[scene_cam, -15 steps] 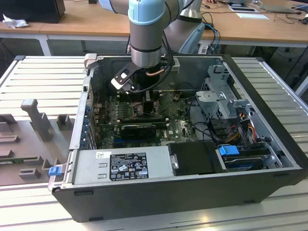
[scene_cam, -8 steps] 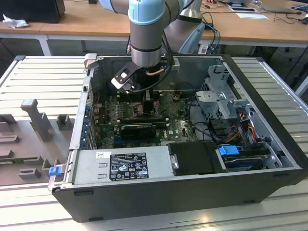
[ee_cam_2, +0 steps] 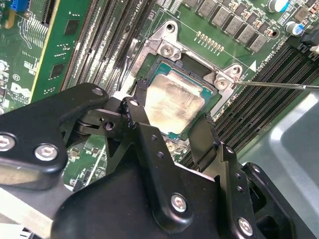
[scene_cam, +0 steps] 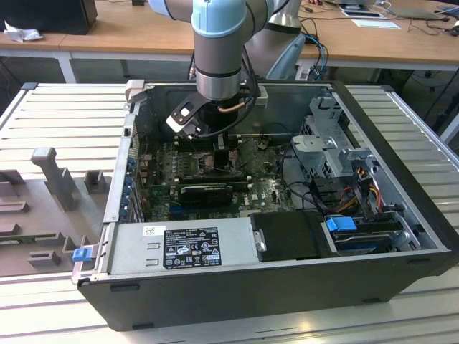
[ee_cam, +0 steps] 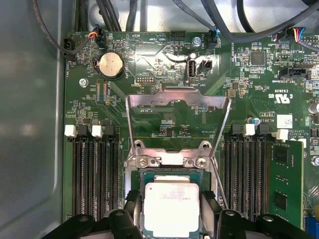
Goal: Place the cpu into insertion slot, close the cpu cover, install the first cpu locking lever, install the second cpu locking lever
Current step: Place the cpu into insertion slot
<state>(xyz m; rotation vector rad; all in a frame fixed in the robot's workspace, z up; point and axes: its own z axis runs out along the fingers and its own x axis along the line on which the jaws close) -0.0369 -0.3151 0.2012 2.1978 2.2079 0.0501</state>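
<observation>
Our gripper (ee_cam_2: 172,109) held its fingers (ee_cam_2: 202,137) open over the cpu (ee_cam_2: 174,99), which we judged seated in the slot (ee_cam_2: 160,64); the cover (ee_cam: 177,97) stood open, the levers (ee_cam_2: 279,85) not yet installed.

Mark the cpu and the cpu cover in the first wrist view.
cpu (ee_cam: 172,206): first wrist view, middle of its silver metal top.
cpu cover (ee_cam: 178,96): first wrist view, free-end bar of the raised metal frame.

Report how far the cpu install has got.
Done: the cpu lies flat in the insertion slot. In hand: the tool sits low over the cpu. Left: the cpu cover stands open, not yet closed, and a thin locking lever beside the slot is not latched.
</observation>
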